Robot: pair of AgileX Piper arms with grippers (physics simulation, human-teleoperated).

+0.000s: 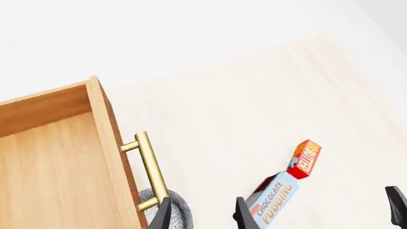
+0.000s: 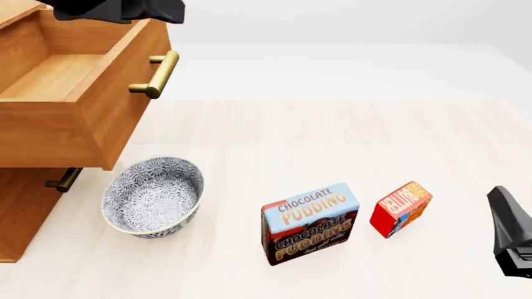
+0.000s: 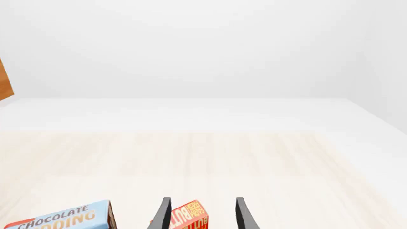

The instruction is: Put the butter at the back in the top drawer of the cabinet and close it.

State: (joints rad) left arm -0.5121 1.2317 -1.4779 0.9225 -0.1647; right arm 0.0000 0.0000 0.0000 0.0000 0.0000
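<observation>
Standing at the far left of the table, the light brown wooden cabinet (image 2: 21, 212) is showing its uppermost light brown wooden drawer (image 2: 66, 93) pulled well out, the drawer's interior lying bare and its brass bar handle (image 2: 158, 73) pointing toward the right. Above the drawer's far edge, the left gripper (image 1: 200, 214) is hovering as a dark shape in the front view; in the left wrist view its two black fingers are standing apart, spread with nothing between them. Just beneath the drawer front, a second brass handle (image 2: 63, 180) is peeking out from a lower drawer. Right beside the cabinet, a blue-and-white patterned ceramic bowl (image 2: 154, 196) is sitting upright on the pale wooden table (image 2: 332, 137). Further right, a larger blue-and-brown "Chocolate Pudding" box (image 2: 310, 223) is standing on the table, and just beside it the small red rectangular butter box (image 2: 400, 208) with an orange panel is resting, slightly turned. At the near right edge, the right gripper (image 3: 200, 214) is waiting low, its black fingers parted, with the butter box showing between them in the right wrist view, apparently untouched.
</observation>
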